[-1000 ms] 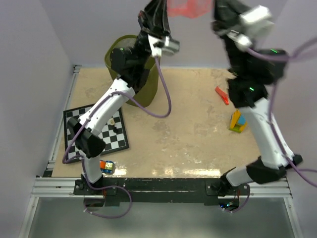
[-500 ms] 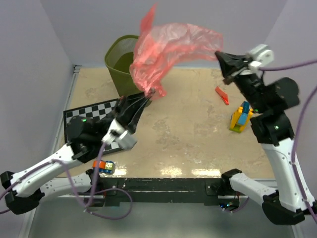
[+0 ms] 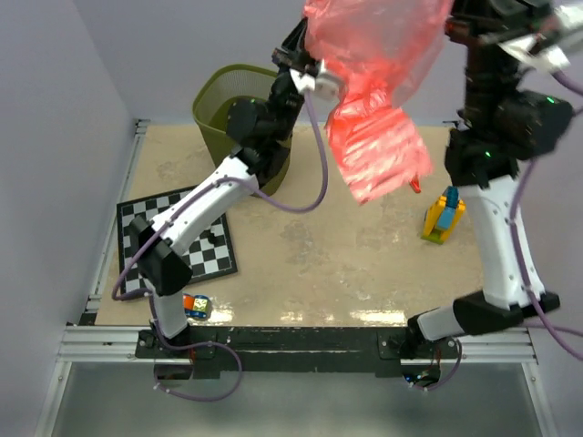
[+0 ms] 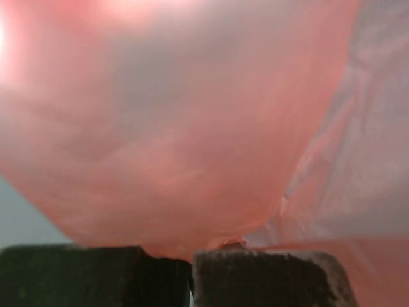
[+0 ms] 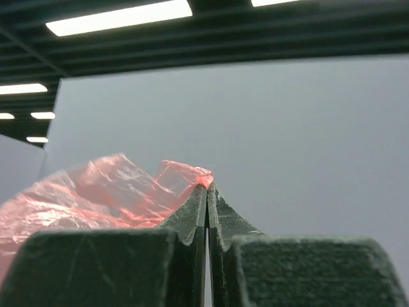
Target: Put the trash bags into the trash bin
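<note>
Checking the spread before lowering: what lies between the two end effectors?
The red-pink trash bag, held between the left end effector and right end effector, both shut on its edges; seen in the top external view.

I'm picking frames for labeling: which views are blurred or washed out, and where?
Left wrist: the bag fills the frame, soft and out of focus, with a washed-out bright patch at the top. Right wrist: ceiling lights blown out, the base of the right end effector blurry, bag crinkles fairly crisp. Top external: mostly sharp, with glare on the table along its near edge.
</note>
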